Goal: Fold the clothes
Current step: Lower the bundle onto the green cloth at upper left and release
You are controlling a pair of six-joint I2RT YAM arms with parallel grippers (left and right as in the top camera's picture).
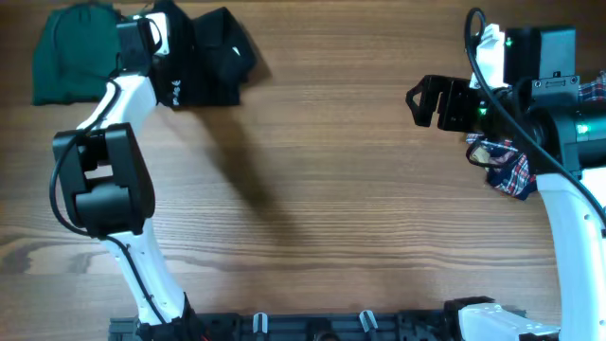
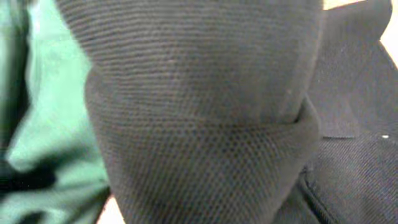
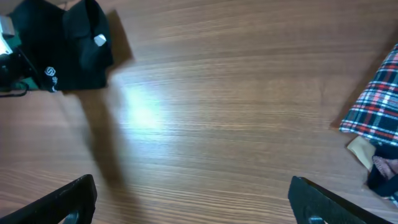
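The black collared shirt (image 1: 210, 59) hangs bunched in a rough fold from my left gripper over the table's far left, its small white logo (image 1: 176, 92) showing. It touches the green garment (image 1: 68, 55) on its left. My left gripper (image 1: 163, 33) sits at the seam between the two, shut on the black shirt. In the left wrist view, black mesh cloth (image 2: 205, 124) fills the frame and hides the fingers, with green fabric (image 2: 53, 106) at the left. My right gripper (image 1: 414, 102) hovers open above bare wood at the right, its fingers (image 3: 65, 200) wide apart. The plaid shirt (image 1: 511, 170) lies crumpled under the right arm.
Bare wooden tabletop (image 1: 331, 189) spans the middle between the two arms. The left arm's base link (image 1: 104, 185) stands over the left front of the table. A rail with black clips (image 1: 312, 325) runs along the near edge.
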